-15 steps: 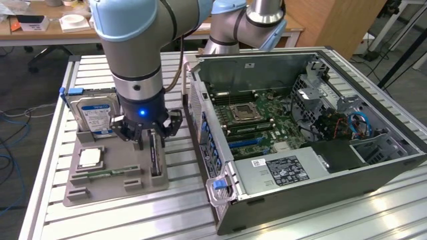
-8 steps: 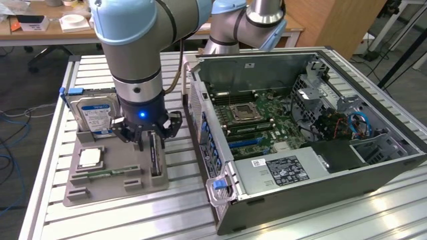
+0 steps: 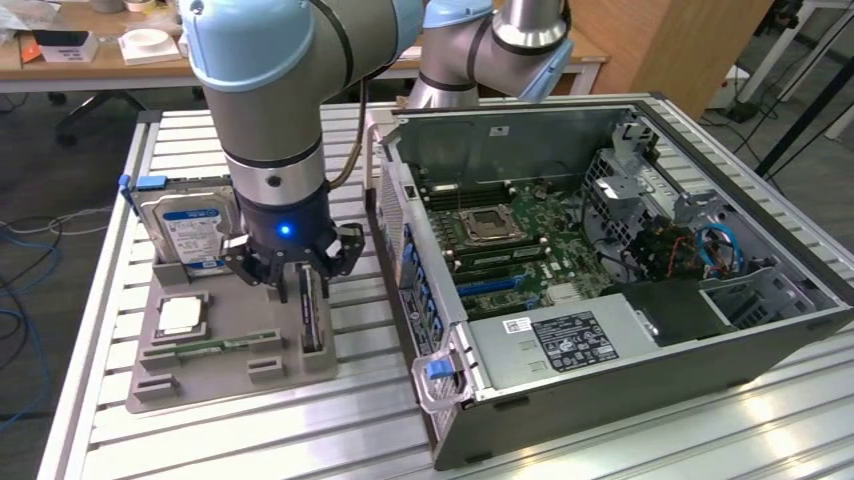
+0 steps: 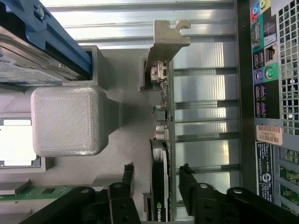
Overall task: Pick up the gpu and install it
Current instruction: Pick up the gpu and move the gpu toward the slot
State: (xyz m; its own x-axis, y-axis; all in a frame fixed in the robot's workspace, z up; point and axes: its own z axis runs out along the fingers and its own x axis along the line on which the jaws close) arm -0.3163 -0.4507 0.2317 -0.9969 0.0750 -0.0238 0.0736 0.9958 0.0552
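Observation:
The gpu (image 3: 312, 322) stands on its long edge in a slot of the grey holder (image 3: 200, 385), just beside the open computer case (image 3: 601, 290). In the wrist view the gpu (image 4: 161, 135) appears edge-on, with its grey metal bracket (image 4: 167, 39) at the far end. My gripper (image 3: 304, 285) is lowered over the card. It is open, with one black finger (image 4: 127, 179) on each side of the card and a small gap to each. Nothing is held.
The holder also carries a silver hard drive (image 3: 187, 232) with a blue rail (image 4: 56, 39), a square processor (image 3: 180, 315) and a green memory stick (image 3: 214, 347). The case's rear panel (image 4: 268, 93) stands close beside the card. The motherboard (image 3: 514, 245) lies exposed inside the case.

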